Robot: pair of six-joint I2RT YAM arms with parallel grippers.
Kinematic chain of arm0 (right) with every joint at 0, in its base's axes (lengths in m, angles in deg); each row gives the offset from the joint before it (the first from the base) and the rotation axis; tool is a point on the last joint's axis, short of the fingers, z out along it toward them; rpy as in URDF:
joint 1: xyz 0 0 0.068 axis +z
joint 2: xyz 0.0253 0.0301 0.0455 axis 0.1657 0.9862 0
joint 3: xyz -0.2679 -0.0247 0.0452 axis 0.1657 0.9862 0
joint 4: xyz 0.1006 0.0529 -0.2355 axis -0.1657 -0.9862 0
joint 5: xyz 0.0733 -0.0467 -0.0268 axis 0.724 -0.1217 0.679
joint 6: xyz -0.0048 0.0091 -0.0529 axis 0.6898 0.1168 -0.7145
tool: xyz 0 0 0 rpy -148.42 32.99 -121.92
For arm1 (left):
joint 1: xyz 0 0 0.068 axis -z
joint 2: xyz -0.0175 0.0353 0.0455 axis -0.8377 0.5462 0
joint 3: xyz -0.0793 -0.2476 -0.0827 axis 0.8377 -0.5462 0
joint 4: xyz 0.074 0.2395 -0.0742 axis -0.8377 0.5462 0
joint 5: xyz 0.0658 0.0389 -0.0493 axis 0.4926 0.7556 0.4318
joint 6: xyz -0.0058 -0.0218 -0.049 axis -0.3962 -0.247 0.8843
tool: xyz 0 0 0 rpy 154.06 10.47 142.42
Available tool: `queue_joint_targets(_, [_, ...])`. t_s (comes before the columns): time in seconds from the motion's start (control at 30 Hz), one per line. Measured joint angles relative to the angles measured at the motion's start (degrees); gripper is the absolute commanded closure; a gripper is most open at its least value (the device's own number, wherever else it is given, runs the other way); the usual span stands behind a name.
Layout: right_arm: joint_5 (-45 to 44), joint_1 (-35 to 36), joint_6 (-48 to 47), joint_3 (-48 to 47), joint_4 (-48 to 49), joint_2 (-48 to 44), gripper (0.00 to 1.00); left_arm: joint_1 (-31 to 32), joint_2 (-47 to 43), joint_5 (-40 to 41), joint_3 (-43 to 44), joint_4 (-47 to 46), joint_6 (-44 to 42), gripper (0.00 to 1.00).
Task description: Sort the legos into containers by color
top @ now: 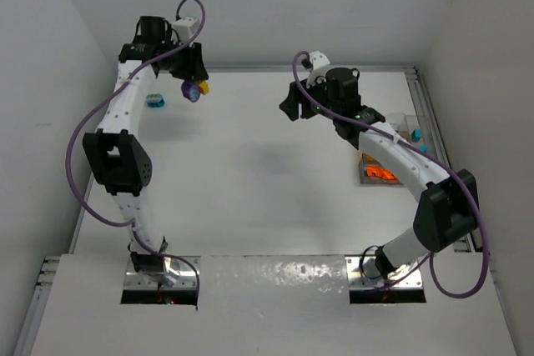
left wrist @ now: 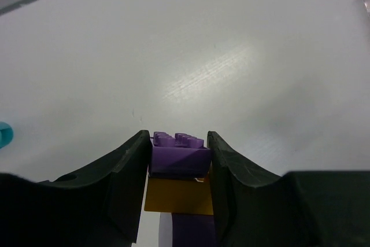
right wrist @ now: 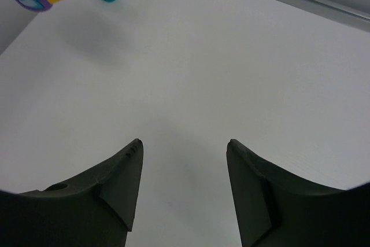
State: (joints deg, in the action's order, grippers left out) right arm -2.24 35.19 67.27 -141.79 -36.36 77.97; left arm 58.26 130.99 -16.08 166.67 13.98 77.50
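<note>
Left to right, top view. The left gripper (top: 192, 82) is reaching toward the far-left corner of the tabletop (top: 250, 198), close to the back edge and the side wall. Its jaws are closing on both sides of a purple-and-yellow stack (left wrist: 179, 154) (purple brick at the tips, yellow behind it, more purple nearer the wrist), so the stack's long axis is running along the jaws. The stack is lifted off the surface. A teal brick (top: 155, 101) is lying loose just to the left of the jaws.

The right gripper (right wrist: 184, 143) is hovering over the far middle of the table, with its jaws standing apart and gripping nothing.

The containers (top: 399, 122) are sitting against the right edge, with orange legos (top: 380, 174) showing in a near bin. They are lying well to the right of the held stack, and the right arm is both nearer to them and partly lying over them. The left arm's likely route is therefore crossing the open middle, where room is widest.
</note>
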Motion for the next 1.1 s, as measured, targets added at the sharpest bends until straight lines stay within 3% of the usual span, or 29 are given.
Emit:
queue_joint_targets(0.13, [1.31, 0.0, 1.03, -0.02, 0.52, 0.0, 0.42, 0.98, -0.33, -3.87, -1.36, 3.13, -4.52, 1.0])
queue_joint_targets(0.37, [4.87, 0.09, 1.97, 0.35, 1.27, 0.0, 0.44, 8.15, -4.79, -10.84, -5.33, 6.47, -11.72, 1.0])
queue_joint_targets(0.77, [5.33, 8.98, 10.4, 1.92, 15.58, 3.23, 0.45, 9.62, -4.98, -6.71, -5.97, 0.33, 9.07, 1.0])
queue_joint_targets(0.9, [1.86, 10.95, 11.85, 1.79, 16.81, 3.43, 0.45, 9.97, -4.98, 0.35, -5.99, -0.61, 15.21, 1.0])
queue_joint_targets(1.1, [-5.86, 12.04, 28.63, 3.48, 26.56, 5.77, 0.42, 10.23, -4.98, 11.82, -5.97, -2.71, 25.38, 1.0])
